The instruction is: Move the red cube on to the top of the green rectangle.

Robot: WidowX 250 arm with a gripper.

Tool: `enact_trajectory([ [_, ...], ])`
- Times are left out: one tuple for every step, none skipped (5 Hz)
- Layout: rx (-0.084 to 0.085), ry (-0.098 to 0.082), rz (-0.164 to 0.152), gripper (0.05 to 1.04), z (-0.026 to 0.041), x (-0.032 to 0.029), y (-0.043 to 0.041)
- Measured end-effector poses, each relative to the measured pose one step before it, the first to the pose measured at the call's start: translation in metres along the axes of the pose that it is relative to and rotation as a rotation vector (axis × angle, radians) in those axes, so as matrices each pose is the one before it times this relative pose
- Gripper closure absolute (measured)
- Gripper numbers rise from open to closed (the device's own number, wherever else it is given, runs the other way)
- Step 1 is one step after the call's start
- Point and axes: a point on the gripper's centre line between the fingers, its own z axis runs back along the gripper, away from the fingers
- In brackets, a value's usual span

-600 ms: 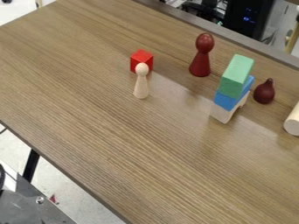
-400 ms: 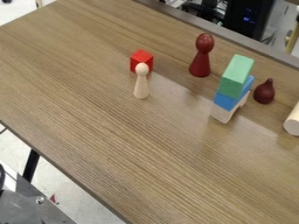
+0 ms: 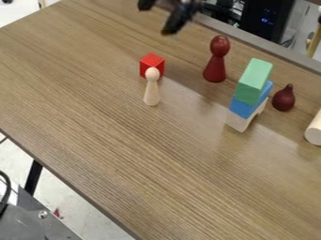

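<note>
At the top edge of the view, my black gripper (image 3: pixel 158 18) hangs above the table's far side, its two fingers apart and nothing between them. Below it and slightly left, the red cube (image 3: pixel 152 64) sits on the table, its front partly covered by the head of a pale wooden peg figure. The green rectangle (image 3: pixel 254 81) lies on top of a blue block (image 3: pixel 251 104), which rests on a pale arch-shaped block (image 3: pixel 240 121) right of centre. A stretch of table separates the gripper from this stack.
The pale peg figure (image 3: pixel 151 89) stands just in front of the red cube. A dark red peg figure (image 3: pixel 215 65) stands between cube and stack. Right of the stack are a small dark red bulb shape (image 3: pixel 284 98) and a pale cylinder (image 3: pixel 315 129).
The gripper has come into view at the top edge, where it was absent before. A dark cable has shifted at the lower left. The blocks and figures have stayed put.
</note>
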Motion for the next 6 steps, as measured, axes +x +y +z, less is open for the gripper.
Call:
enact_trajectory([
  [-0.0028, -0.0514, -0.0667, 0.083, -0.01633, -0.00636, -0.01229],
  [-0.0406, -0.0969, -0.0214, 0.083, -0.00274, -0.00525, -0.00182],
  [-0.0465, -0.0557, 0.0798, 0.083, -0.00850, -0.00483, 0.01414],
  [0.0321, -0.0162, 0.0701, 0.083, -0.00279, -0.00061, 0.01272],
  [0.0055, 0.0154, 0.0560, 0.083, -0.00359, 0.00759, 0.00323],
  [-0.0391, 0.0497, 0.0546, 0.083, -0.00658, 0.00924, -0.00371],
])
